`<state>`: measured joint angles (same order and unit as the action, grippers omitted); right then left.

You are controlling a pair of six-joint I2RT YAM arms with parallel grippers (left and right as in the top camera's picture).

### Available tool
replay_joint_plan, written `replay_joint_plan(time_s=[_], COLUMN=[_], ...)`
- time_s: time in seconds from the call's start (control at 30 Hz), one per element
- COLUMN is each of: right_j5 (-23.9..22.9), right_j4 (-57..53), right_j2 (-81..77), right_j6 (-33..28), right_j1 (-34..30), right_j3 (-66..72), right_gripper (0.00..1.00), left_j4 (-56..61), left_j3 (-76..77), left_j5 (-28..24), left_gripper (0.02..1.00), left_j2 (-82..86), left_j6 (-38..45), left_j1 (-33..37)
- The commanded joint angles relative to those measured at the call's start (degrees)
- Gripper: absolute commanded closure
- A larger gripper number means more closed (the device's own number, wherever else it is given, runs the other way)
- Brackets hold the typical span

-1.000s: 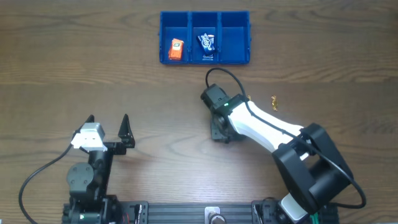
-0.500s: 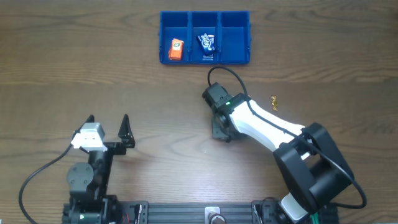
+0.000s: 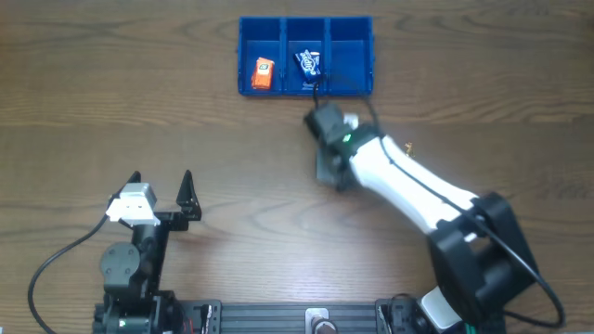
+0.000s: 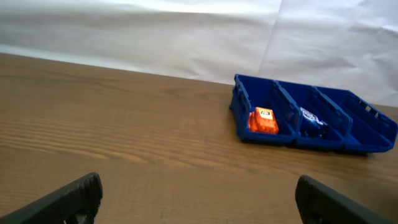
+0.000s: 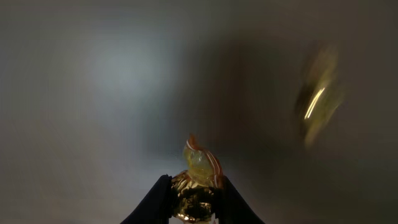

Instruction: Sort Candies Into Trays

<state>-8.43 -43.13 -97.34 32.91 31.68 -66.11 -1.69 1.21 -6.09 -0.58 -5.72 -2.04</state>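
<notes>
L gripper point(image 3: 161, 176): fingers spread, holding nothing, parked by its base, well apart from tray point(image 3: 242, 51). Tray has orange candy point(image 3: 264, 74) in left bin, blue candy point(image 3: 308, 63) in mid bin, none in right bin. R gripper point(image 5: 194, 202) pinches gold candy point(image 5: 199, 174), twist end pointing out past the tips. It sits just short of tray, right bin ahead, so R arm is nearer. Vs 1 s ago: R arm has stretched toward tray; L arm unmoved.

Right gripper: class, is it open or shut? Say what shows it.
Shut. The right gripper has its fingers closed against a gold-wrapped candy held between them.
</notes>
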Motion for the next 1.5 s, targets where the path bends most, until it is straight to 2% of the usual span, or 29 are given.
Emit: replay_joint_plan(time_s=[0.03,0.2,0.3,0.5,0.67,0.9,0.93,0.97,1.0,1.07,1.3,1.5], right_j5=[-7.45,-8.85,-8.92,-8.92,-8.92,-8.9,-8.9,-8.9,-8.9,-8.9,-8.55,-3.76], right_j4=[2.32,7.52,12.37,18.58,20.0,21.03,21.18,21.42,21.49,21.59,12.76,-4.44], right_j2=[1.92,-3.23,-6.73,-13.35,-16.0,-17.77,-17.77,-17.77,-17.77,-17.77,-11.76,-2.01], right_j6=[-7.1,-11.67,-12.46,-15.26,-15.21,-15.21,-15.21,-15.23,-15.23,-15.23,-14.95,-14.95], right_j1=[-4.76,-9.42,-11.23,-12.63,-12.63,-12.63,-12.63,-12.63,-12.63,-12.63,-12.63,-12.63], right_j3=[-14.03,-22.73,-23.85,-23.87,-23.87,-23.87,-23.87,-23.87,-23.87,-23.89,-24.39,-23.78], right_gripper=[0.869,0.864,0.86,0.86,0.855,0.68,0.597,0.4,0.244,0.012,0.001,0.007], left_j4=[-2.16,-2.16,-2.16,-2.16,-2.16,-2.16,-2.16,-2.19,-2.19,-2.16,-2.19,-2.19], left_j3=[-0.94,-0.94,-0.94,-0.94,-0.94,-0.94,-0.94,-0.94,-0.94,-0.94,-0.94,-0.94], left_j5=[-1.03,-1.03,-1.03,-1.01,-1.03,-1.03,-1.03,-1.03,-1.03,-1.01,-1.03,-1.03], left_gripper=[0.02,0.02,0.02,0.02,0.02,0.02,0.02,0.02,0.02,0.02,0.02,0.02], left_j2=[0.31,0.31,0.31,0.31,0.31,0.31,0.31,0.31,0.31,0.31,0.31,0.31], left_j6=[0.85,0.85,0.85,0.85,0.85,0.85,0.85,0.85,0.85,0.85,0.85,0.83], left_j1=[-0.22,-0.22,-0.22,-0.22,-0.22,-0.22,-0.22,-0.22,-0.22,-0.22,-0.22,-0.22])
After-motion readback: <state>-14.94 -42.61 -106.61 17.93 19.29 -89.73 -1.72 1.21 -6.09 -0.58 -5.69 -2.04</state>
